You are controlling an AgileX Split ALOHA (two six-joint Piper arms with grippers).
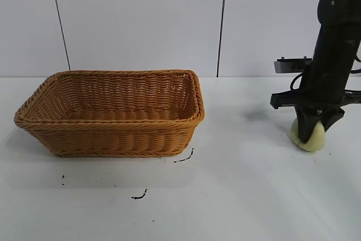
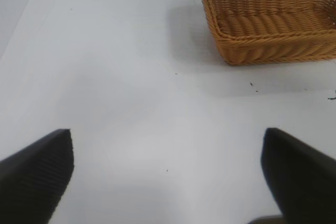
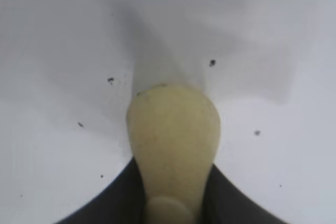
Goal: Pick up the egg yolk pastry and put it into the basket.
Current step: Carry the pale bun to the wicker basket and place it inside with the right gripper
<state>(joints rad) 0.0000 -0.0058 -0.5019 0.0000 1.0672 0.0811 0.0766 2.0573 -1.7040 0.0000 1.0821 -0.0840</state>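
Right gripper (image 1: 309, 130) clamped on egg yolk pastry (image 1: 313, 138), far right on the table (image 1: 237, 196), well apart from the basket (image 1: 113, 114). Pastry bulges between the fingers: likely soft, light, crushable; hold its sides gently. Left gripper (image 2: 168, 174) spread, empty.
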